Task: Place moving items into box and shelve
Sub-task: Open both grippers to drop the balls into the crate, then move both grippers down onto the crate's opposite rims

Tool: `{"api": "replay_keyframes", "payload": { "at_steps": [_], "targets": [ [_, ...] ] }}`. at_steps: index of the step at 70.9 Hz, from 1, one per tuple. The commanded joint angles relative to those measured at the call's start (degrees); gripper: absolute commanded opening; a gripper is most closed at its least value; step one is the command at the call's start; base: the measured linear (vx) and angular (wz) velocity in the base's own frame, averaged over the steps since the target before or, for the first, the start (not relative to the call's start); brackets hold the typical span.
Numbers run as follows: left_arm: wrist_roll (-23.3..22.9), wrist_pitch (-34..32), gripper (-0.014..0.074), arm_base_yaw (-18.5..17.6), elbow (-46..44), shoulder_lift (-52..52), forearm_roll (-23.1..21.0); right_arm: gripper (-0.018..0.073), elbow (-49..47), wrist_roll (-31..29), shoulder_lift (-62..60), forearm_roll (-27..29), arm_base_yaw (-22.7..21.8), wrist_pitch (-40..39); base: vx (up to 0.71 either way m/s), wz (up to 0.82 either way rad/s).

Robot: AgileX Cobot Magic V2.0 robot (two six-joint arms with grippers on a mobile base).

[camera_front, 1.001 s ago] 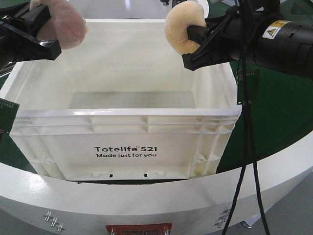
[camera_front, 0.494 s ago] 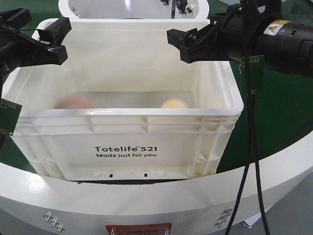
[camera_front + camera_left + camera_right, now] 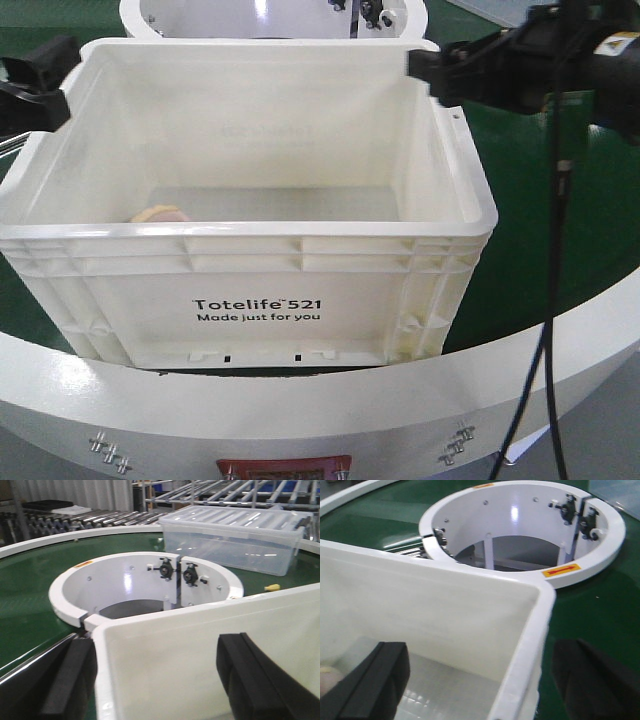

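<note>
Two items [image 3: 158, 214] inside box [image 3: 350, 290], near left wall

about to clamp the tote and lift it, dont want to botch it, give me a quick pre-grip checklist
1. Left gripper empty, jaws open: ok.
2. Left jaws astride the left wall of the box, one inside and one outside: not yet.
3. Right gripper empty, jaws open, above the right wall: ok.
4. Both moving items inside: ok. Only one pale lump shows above the front rim.
5. Box upright on the green belt: ok.
</note>
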Motion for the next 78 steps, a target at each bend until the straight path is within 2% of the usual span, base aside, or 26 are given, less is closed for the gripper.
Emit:
{"api": "replay_keyframes", "payload": {
  "at_steps": [1, 16, 22, 35, 41, 50, 64, 78],
  "targets": [
    [-0.3, -3.7, 0.0584, 1.0, -1.6, -1.4, -0.2, 0.0595, -1.9, -0.1, -2.0, 0.0, -3.2, -1.6, 0.00, 0.00],
    [-0.3, -2.6, 0.0584, 1.5, -1.6, -1.4, -0.2, 0.0590, -5.2, 1.7, -1.9, -4.3, -4.5, 6.1, 0.00, 0.00],
    [-0.3, -2.4, 0.0584, 1.5, -1.6, -1.4, -0.2, 0.0590, -8.6, 6.6, -1.4, -6.4, -4.5, 10.5, 0.00, 0.00],
    [-0.3, -2.4, 0.0584, 1.5, -1.6, -1.4, -0.2, 0.0578, -17.0, 20.1, 2.2, -18.6, -4.3, 21.8, 0.00, 0.00],
    [-0.3, -2.4, 0.0584, 1.5, -1.6, -1.4, -0.2, 0.0571, -20.0, 23.6, 3.9, -21.7, -4.3, 25.8, 0.00, 0.00],
    [-0.3, -2.3, 0.0584, 1.5, -1.6, -1.4, -0.2, 0.0561, -23.2, 24.2, 6.0, -20.9, -4.3, 29.9, 0.00, 0.00],
    [-0.3, -2.1, 0.0584, 1.5, -1.6, -1.4, -0.2, 0.0550, -24.4, 24.2, 7.8, -18.4, -4.2, 31.8, 0.00, 0.00],
    [-0.3, -2.1, 0.0584, 1.5, -1.6, -1.4, -0.2, 0.0548, -24.4, 24.2, 9.5, -19.3, -0.6, 31.0, 0.00, 0.00]
  ]
}}
